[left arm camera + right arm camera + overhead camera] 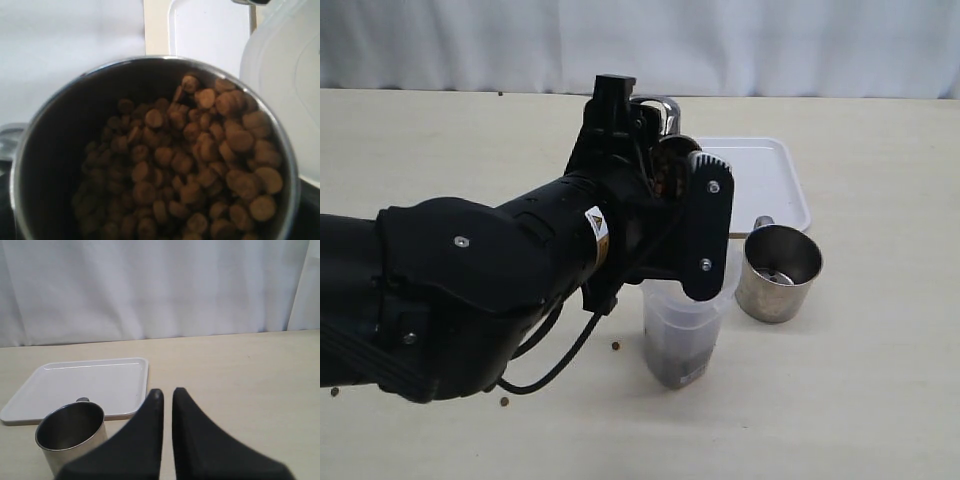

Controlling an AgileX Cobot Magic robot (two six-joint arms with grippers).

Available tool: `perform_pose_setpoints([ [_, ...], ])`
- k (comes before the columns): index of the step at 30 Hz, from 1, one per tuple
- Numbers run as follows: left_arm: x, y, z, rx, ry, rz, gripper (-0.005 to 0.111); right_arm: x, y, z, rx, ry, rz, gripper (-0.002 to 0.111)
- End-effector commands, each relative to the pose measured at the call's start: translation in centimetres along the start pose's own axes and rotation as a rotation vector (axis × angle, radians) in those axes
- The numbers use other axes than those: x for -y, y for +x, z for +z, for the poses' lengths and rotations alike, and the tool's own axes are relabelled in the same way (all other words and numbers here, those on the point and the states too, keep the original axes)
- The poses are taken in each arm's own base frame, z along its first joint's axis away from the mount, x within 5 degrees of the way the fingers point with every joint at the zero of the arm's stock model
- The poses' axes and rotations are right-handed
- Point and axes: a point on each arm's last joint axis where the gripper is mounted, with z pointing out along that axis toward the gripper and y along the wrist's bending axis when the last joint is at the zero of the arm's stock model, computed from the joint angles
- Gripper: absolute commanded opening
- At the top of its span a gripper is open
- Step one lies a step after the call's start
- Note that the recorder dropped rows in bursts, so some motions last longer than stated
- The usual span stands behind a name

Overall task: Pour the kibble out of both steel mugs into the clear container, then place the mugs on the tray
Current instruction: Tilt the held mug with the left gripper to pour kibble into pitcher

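**Left end effector [675, 180] clamped on a full mug [658, 106] above the clear container [682, 335].**
Exterior: empty mug [778, 272] on the surface [880, 400] right of centre, tray [770, 165] upper right. Left wrist: kibble [200, 150] heaped inside. Right wrist: right end effector [167, 400] pressed together, gripping nothing.

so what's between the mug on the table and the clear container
Only a narrow strip of bare table separates the mug from the clear container; the exterior view shows it.
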Motion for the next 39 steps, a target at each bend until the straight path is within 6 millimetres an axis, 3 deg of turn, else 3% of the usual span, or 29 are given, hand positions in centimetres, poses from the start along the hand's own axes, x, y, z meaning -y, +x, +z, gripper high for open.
perform_pose_setpoints([
  [1, -0.49, -0.25, -0.17, 0.007, -0.025, 0.047, 0.0, 0.05, 0.16, 0.01, -0.005, 0.007, -0.011, 0.005],
  [15, -0.77, -0.41, -0.19, 0.019, -0.059, 0.2, 0.0, 0.05, 0.16, 0.01, -0.005, 0.007, -0.011, 0.005],
  [39, -0.78, -0.54, -0.19, 0.03, -0.063, 0.307, 0.0, 0.05, 0.16, 0.01, -0.005, 0.007, -0.011, 0.005],
])
